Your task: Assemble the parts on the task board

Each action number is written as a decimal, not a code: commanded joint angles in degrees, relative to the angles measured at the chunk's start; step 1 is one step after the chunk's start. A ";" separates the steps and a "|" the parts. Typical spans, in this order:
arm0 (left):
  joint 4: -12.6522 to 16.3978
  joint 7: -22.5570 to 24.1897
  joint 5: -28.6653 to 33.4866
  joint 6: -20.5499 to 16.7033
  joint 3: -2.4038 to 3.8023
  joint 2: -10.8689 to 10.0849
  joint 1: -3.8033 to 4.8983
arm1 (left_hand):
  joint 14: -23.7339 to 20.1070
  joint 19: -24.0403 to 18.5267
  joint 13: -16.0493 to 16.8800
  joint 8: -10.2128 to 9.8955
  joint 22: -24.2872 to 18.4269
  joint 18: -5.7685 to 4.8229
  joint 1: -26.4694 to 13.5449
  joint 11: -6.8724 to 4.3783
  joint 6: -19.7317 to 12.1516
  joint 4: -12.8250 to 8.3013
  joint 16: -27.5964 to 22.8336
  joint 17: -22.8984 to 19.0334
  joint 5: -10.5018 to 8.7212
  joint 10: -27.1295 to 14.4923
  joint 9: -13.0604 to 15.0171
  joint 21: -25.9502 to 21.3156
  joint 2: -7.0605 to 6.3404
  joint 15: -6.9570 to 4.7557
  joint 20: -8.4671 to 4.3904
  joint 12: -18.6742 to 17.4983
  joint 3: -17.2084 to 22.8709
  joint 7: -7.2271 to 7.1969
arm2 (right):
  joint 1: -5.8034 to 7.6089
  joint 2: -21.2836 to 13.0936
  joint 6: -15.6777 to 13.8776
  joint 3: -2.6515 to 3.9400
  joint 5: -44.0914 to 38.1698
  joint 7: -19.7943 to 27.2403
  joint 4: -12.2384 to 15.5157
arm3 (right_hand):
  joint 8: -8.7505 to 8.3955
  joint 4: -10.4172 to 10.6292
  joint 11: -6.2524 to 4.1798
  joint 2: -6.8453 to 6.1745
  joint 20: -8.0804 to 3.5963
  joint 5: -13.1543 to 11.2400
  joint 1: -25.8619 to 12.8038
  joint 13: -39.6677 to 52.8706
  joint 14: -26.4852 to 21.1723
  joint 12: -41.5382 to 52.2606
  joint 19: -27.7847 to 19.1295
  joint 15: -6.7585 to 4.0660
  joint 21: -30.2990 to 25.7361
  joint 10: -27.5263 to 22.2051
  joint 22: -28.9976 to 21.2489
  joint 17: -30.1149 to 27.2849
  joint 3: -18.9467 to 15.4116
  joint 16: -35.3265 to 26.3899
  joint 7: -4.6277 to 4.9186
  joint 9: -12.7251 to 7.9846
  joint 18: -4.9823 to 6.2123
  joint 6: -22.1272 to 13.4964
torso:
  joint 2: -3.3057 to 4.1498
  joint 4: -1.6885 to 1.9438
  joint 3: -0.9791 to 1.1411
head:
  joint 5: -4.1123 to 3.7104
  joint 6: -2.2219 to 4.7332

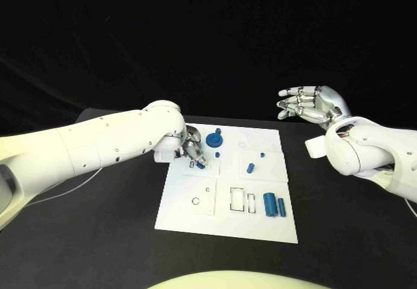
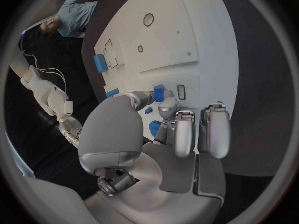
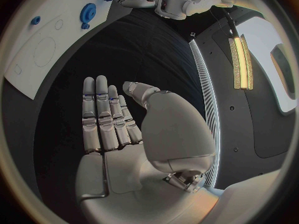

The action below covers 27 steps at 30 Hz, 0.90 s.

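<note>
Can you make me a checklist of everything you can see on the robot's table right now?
Surface: black table, bare around the board.
Job's things: white task board in the middle; blue gear at its far end; two blue cylinders lying near its right edge; small blue pieces between them.
Clutter: nothing seen.
Hands: left hand is down on the board's far left part, fingertips at a small blue part; right hand is raised off the table, fingers apart, holding nothing.
Cables: thin white cable along the table's left edge.
Surroundings: black backdrop.
</note>
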 commanded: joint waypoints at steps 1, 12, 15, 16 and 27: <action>0.22 0.46 -0.97 -2.52 -0.01 -0.09 -0.08 | 5.85 0.38 0.15 0.43 2.80 -1.21 -0.13 -0.01 0.08 -11.86 0.20 15.07 0.60 0.42 0.34 0.34 0.70 -0.45 -0.01 0.36 11.97 -0.46 | -0.06 -0.01 0.68 0.01 -0.18 0.21 0.11 | -0.22 -0.07 0.46 -0.08 0.50 0.24 -0.26 -0.07 -0.10 -0.15 0.09 0.39 -0.22 0.01 -0.07 -0.02 -0.15 -0.27 3.16 -0.10 0.46 0.41 | 0.01 0.04 -0.02 | -0.08 0.09; 0.53 0.88 -1.14 -4.00 -0.01 -0.21 -0.17 | 5.85 0.53 0.44 0.55 3.05 -1.27 -0.36 -0.09 0.15 -11.91 0.20 15.07 1.30 0.68 0.67 0.47 0.66 -0.53 -0.11 0.64 12.09 -0.53 | -0.12 -0.01 0.65 0.01 -0.18 0.26 0.07 | -0.23 -0.08 0.46 -0.09 0.51 0.24 -0.25 -0.10 -0.11 -0.15 0.09 0.39 -0.25 0.00 -0.10 -0.01 -0.16 -0.29 3.17 -0.10 0.46 0.41 | 0.03 0.01 0.01 | -0.05 0.03; 0.67 0.88 -1.08 -3.77 -0.01 -0.20 -0.18 | 5.85 0.53 0.44 0.55 3.05 -1.27 -0.36 -0.09 0.15 -11.91 0.20 15.07 1.30 0.68 0.67 0.47 0.66 -0.53 -0.11 0.64 12.09 -0.53 | -0.13 0.01 0.67 0.01 -0.18 0.27 0.05 | -0.23 -0.08 0.46 -0.09 0.51 0.24 -0.25 -0.10 -0.11 -0.15 0.09 0.39 -0.25 0.00 -0.10 -0.01 -0.16 -0.29 3.17 -0.10 0.46 0.41 | 0.02 0.01 0.03 | -0.01 -0.09; 0.72 0.87 -1.06 -3.63 -0.01 -0.19 -0.18 | 5.85 0.53 0.44 0.55 3.05 -1.27 -0.36 -0.09 0.15 -11.91 0.20 15.07 1.30 0.68 0.67 0.47 0.66 -0.53 -0.11 0.64 12.09 -0.53 | -0.14 0.02 0.68 0.01 -0.18 0.27 0.04 | -0.23 -0.08 0.46 -0.09 0.51 0.24 -0.25 -0.10 -0.11 -0.15 0.09 0.39 -0.25 0.00 -0.10 -0.01 -0.16 -0.29 3.17 -0.10 0.46 0.41 | 0.01 -0.01 0.03 | 0.01 -0.09; 0.95 0.93 -0.99 -2.59 -0.02 -0.02 -0.25 | 5.85 0.56 0.46 0.57 3.10 -1.28 -0.41 -0.10 0.17 -11.90 0.20 15.07 1.40 0.72 0.72 0.49 0.66 -0.54 -0.12 0.67 12.10 -0.54 | -0.23 0.10 0.76 0.01 -0.18 0.28 -0.03 | -0.23 -0.08 0.46 -0.09 0.51 0.24 -0.25 -0.10 -0.11 -0.15 0.09 0.39 -0.25 0.00 -0.10 -0.01 -0.16 -0.29 3.17 -0.10 0.46 0.41 | -0.05 0.00 0.03 | 0.06 -0.23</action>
